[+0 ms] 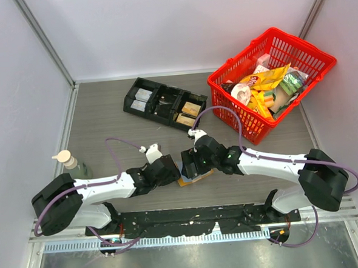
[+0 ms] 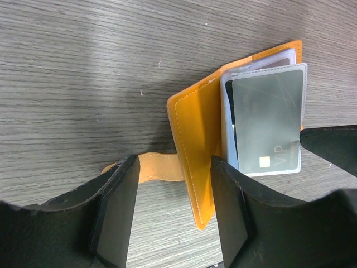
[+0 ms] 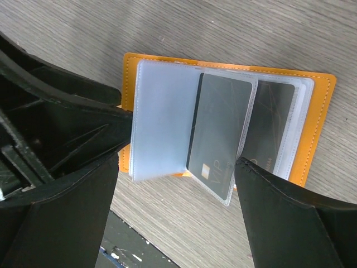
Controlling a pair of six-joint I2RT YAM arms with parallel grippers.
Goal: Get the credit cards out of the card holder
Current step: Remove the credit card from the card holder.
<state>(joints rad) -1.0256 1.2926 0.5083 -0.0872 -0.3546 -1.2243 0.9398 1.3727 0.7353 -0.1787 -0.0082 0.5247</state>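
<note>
The card holder (image 1: 188,174), tan-orange, lies open on the table between both grippers. In the left wrist view its orange cover (image 2: 192,139) stands up on edge, and a grey VIP credit card (image 2: 268,120) sits in a clear sleeve beside it. My left gripper (image 2: 174,218) is open; the cover's lower corner hangs between its fingers, close to the right one. In the right wrist view the card holder (image 3: 319,123) shows a pale blue sleeve (image 3: 162,128), the VIP card (image 3: 220,131) and a second dark card (image 3: 273,125). My right gripper (image 3: 178,223) stands open just in front of the sleeves, gripping nothing.
A black compartment tray (image 1: 165,103) sits at the back centre. A red basket (image 1: 311,59) full of snack packs stands at the back right. A small pump bottle (image 1: 67,159) is at the left edge. The arms' black base rail (image 1: 190,217) runs along the near edge.
</note>
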